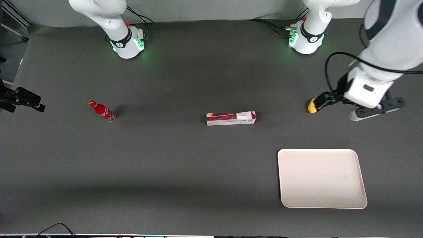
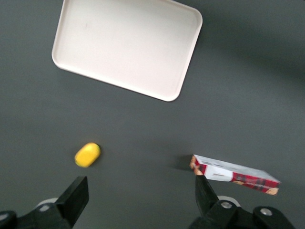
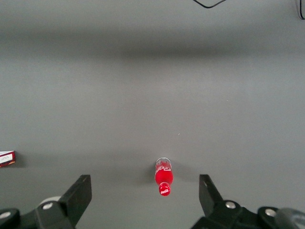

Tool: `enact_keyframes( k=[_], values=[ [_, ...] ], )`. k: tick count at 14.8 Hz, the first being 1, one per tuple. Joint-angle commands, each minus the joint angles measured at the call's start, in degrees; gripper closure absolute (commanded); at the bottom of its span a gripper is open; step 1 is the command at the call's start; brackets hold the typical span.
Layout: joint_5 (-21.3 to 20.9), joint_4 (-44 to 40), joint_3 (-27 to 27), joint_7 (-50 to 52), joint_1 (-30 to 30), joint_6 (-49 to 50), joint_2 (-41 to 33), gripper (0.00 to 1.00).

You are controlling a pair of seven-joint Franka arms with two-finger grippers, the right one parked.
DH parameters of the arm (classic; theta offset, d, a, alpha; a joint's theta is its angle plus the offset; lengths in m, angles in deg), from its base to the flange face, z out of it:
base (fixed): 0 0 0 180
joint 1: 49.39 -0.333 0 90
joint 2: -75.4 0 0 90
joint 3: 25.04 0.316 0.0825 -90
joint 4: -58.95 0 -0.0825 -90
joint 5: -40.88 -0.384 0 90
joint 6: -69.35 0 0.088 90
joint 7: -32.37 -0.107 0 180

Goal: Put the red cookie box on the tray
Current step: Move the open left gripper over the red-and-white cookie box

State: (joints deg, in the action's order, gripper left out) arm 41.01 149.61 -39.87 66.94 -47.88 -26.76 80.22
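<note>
1. We judge the task to be at the approach step: the red cookie box lies flat on the dark table, untouched, about midway between the two arm ends, and nothing has been lifted yet

2. The tray sits toward the working arm's end of the table, nearer the front camera than the box and well apart from it; its surface is bare

3. We find the left arm's gripper raised above the table at the working arm's end, well apart from the box; its fingers stand wide apart, holding nothing and touching nothing

4. In the wrist view the box shows its white end and plaid top, tilted slightly across the frame

5. Next move, in our judgement: carry the gripper over the middle of the box, turn the wrist so the jaws span its narrow width, then descend

6. Noted nearby: a small yellow object just beside the gripper, which the approach should avoid; a small red soda bottle toward the parked arm's end, not part of the task
</note>
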Motion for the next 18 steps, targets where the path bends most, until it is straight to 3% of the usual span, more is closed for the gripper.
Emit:
enact_keyframes(
  k=[1, 6, 12, 18],
  values=[
    [0.04, -1.09, -6.33, 19.51, 0.24, -1.79, 3.95, 0.00],
    [-2.32, -0.92, -14.34, 48.34, 0.59, -9.87, 12.30, 0.00],
    [-14.54, -0.57, -21.28, 78.85, 3.06, -11.82, 24.34, 0.00],
    [-10.86, 5.04, -22.87, 85.74, 3.67, -15.75, 25.24, 0.00]
  ],
)
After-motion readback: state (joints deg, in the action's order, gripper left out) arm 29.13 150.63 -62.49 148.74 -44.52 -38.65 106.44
